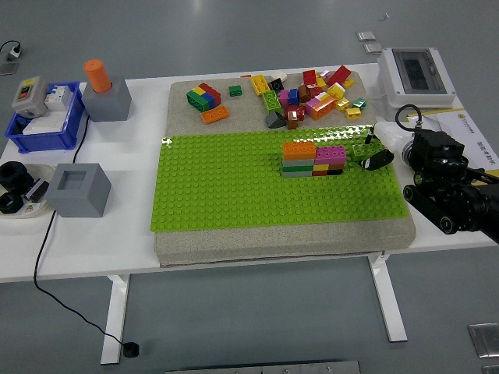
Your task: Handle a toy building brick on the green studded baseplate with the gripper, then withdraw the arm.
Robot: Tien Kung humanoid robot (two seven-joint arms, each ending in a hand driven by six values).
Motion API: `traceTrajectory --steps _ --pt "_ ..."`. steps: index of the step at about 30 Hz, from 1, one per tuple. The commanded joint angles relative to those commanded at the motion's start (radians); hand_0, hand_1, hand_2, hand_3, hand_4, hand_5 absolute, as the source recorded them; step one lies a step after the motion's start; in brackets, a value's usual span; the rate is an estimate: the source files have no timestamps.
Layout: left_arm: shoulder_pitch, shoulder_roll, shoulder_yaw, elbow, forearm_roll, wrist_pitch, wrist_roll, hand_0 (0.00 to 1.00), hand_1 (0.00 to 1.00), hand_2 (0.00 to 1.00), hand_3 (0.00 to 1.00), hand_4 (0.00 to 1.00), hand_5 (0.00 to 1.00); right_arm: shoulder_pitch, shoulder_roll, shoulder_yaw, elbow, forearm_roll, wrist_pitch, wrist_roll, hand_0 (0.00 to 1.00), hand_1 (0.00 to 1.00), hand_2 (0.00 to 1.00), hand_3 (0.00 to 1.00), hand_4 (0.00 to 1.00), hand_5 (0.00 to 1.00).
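One right hand (373,150) is open near a green brick (359,150) on the baseplate (234,195).

no legible text, paper sheet (468,128) print blurred

The right arm is reaching in from the right edge, its black forearm lying low and its wrist pointing left. The right robot hand (380,149) is holding white and dark fingers (378,160) apart at its tip. The left arm is not showing.
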Motion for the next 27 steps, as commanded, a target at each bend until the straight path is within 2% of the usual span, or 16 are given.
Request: traceTrajectory --steps 2,3,8,9,20,27 --pt "0.0 0.0 0.0 0.0 0.0 0.0 0.0 0.803 0.819 0.786 0.55 0.547 0.352 0.0 0.001 -0.001 -0.001 0.002 -0.001 0.0 0.81 0.793 0.821 0.695 0.757 0.417" --pt "0.0 0.0 0.0 0.0 0.0 0.0 0.0 0.803 0.82 0.785 0.55 0.549 0.353 0.0 0.001 -0.001 -0.002 0.002 -0.001 0.001 0.808 0.792 0.812 0.655 0.73 0.414" --pt "0.0 0.0 -0.003 0.0 0.005 0.0 -0.001 0.803 0.82 0.785 0.55 0.549 0.353 0.0 0.003 -0.002 -0.004 0.002 -0.003 0.001 0.808 0.792 0.812 0.655 0.73 0.414" --pt "0.0 -0.001 -0.004 0.0 0.006 0.0 -0.001 0.803 0.82 0.784 0.549 0.552 0.356 0.0 0.003 -0.003 -0.005 0.001 -0.003 0.001 0.804 0.787 0.806 0.614 0.613 0.403" --pt "0.0 -0.001 -0.006 0.0 0.007 0.001 -0.003 0.803 0.82 0.784 0.548 0.556 0.359 0.001 0.001 -0.011 -0.005 0.004 -0.005 0.003 0.804 0.787 0.804 0.584 0.593 0.402" --pt "0.001 -0.002 -0.009 0.0 0.009 0.002 -0.004 0.803 0.82 0.785 0.546 0.566 0.366 0.001 -0.003 -0.02 0.0 0.004 -0.007 0.004 0.804 0.79 0.808 0.546 0.619 0.397"
